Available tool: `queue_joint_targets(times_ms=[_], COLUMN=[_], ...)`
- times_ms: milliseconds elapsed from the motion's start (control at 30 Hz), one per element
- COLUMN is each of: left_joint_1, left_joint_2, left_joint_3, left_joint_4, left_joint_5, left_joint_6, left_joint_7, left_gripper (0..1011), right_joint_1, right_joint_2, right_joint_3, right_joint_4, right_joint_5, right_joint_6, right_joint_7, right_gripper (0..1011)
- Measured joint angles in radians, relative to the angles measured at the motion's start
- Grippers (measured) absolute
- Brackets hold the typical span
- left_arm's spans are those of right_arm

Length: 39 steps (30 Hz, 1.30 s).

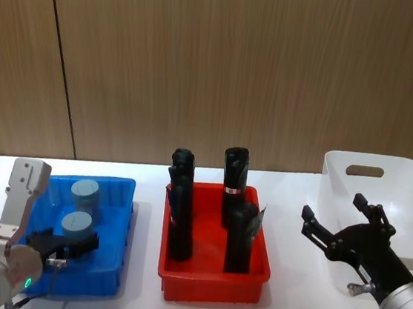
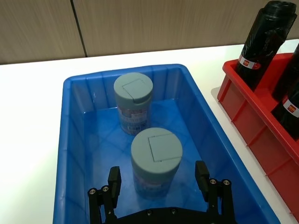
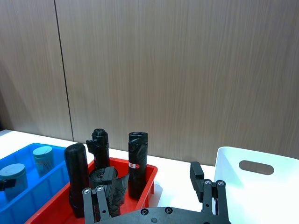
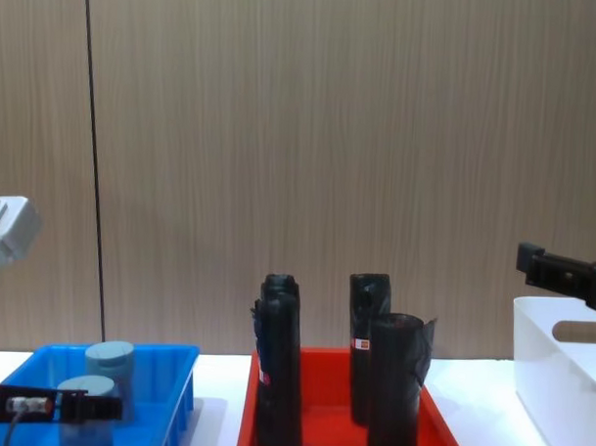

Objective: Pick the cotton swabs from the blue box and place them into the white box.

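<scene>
Now I hold the left gripper (image 2: 158, 172) wide open on both sides of the near cotton swabs jar (image 2: 156, 151) in the blue box (image 2: 74, 140), ready to close, while the open right gripper (image 1: 335, 208) hovers near the white box (image 1: 406, 173).

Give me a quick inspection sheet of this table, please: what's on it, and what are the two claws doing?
Surface: white table, no spills seen.
Job's things: two cotton swab jars stand upright in the blue box, the near jar and the far jar. The white box stands at the right, and no jar is seen in it.
Clutter: red tray in the middle, holding several upright black rolls.
Grippers: left gripper is open, with a finger on each side of the near jar. The right gripper is open, in front of the white box.
Cables: thin wire by the left gripper.
Surroundings: wood-panel wall.
</scene>
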Motion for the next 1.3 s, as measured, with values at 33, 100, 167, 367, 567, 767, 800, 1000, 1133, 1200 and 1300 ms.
queue_joint_targets(times_ms=[33, 100, 167, 367, 567, 767, 800, 1000, 1133, 1200, 1300], left_joint_1=[-0.004, -0.011, -0.020, -0.044, -0.060, -0.073, -0.073, -0.072, -0.062, -0.055, -0.045], left_joint_2=[-0.001, -0.004, -0.007, -0.015, -0.020, -0.025, -0.025, -0.024, -0.019, -0.015, -0.007], left_joint_3=[0.001, 0.002, 0.003, 0.005, 0.006, 0.006, 0.006, 0.004, 0.002, 0.000, -0.002], left_joint_4=[0.006, 0.016, 0.030, 0.066, 0.092, 0.115, 0.116, 0.113, 0.091, 0.072, 0.043], left_joint_5=[0.004, 0.015, 0.027, 0.059, 0.078, 0.090, 0.091, 0.096, 0.101, 0.105, 0.114], left_joint_6=[-0.002, -0.007, -0.014, -0.033, -0.040, -0.048, -0.049, -0.060, -0.071, -0.079, -0.091], left_joint_7=[-0.004, -0.013, -0.025, -0.061, -0.086, -0.105, -0.107, -0.111, -0.111, -0.113, -0.123], left_gripper=[1004, 1004, 1004, 1004, 892, 702, 681, 664, 664, 664, 664], right_joint_1=[0.000, 0.000, 0.000, 0.000, 0.000, 0.000, 0.000, 0.000, 0.000, 0.000, 0.000], right_joint_2=[0.000, 0.000, 0.000, 0.000, 0.000, 0.000, 0.000, 0.000, 0.000, 0.000, 0.000], right_joint_3=[0.000, 0.000, 0.000, 0.000, 0.000, 0.000, 0.000, 0.000, 0.000, 0.000, 0.000], right_joint_4=[0.000, 0.000, 0.000, 0.000, 0.000, 0.000, 0.000, 0.000, 0.000, 0.000, 0.000], right_joint_5=[0.000, 0.000, 0.000, 0.000, 0.000, 0.000, 0.000, 0.000, 0.000, 0.000, 0.000], right_joint_6=[0.000, 0.000, 0.000, 0.000, 0.000, 0.000, 0.000, 0.000, 0.000, 0.000, 0.000], right_joint_7=[0.000, 0.000, 0.000, 0.000, 0.000, 0.000, 0.000, 0.000, 0.000, 0.000, 0.000], right_gripper=[1002, 1002, 1002, 1002, 1002, 1002, 1002, 1002, 1002, 1002, 1002])
